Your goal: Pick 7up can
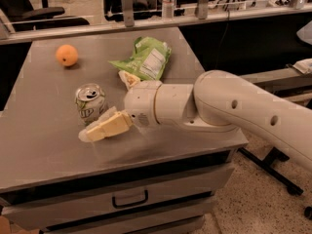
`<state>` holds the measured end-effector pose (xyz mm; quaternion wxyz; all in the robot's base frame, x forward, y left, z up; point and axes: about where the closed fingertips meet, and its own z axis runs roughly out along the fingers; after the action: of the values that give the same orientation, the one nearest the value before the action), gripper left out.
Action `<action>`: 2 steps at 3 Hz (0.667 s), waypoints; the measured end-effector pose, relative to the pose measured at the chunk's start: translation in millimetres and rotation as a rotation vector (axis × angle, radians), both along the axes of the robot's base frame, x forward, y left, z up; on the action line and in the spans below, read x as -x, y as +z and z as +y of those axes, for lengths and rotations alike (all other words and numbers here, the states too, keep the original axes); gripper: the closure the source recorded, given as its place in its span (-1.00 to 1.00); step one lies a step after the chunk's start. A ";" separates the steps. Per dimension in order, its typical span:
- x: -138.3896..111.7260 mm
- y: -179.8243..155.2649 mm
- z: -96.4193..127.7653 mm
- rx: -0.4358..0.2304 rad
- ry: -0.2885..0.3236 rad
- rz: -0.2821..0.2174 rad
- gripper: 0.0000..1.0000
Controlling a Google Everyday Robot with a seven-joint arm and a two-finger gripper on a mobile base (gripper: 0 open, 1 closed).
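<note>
Gripper [104, 105] right beside 7up can [89, 105], fingers [107, 126] spread wide. Near finger might bump can, tip it over.

Readable text: only part of the green brand mark on the can.
Can [90, 103] on desk [44, 150]: green lettering on the white side, looks like "UP" with a curl before it, rest turned away or cut off by the claw's near finger. Top of can: pull-tab, no text legible. Bag [144, 60]: white label [155, 62] with dark print in rows, too small to read, no brand legible on the green part. Arm shell [219, 106]: no markings readable. Claw [102, 104] sits low over the desk right of the can, fingers spread, one in front of the can, the other behind, near the bag.
</note>
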<state>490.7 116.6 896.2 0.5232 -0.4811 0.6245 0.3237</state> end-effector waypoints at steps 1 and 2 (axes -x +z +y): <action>-2.8 -4.3 20.5 -0.039 0.015 -0.003 -0.72; -3.4 -6.0 31.9 -0.067 0.030 -0.006 -0.25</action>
<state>494.1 148.5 890.2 0.5362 -0.4737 0.6043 0.3507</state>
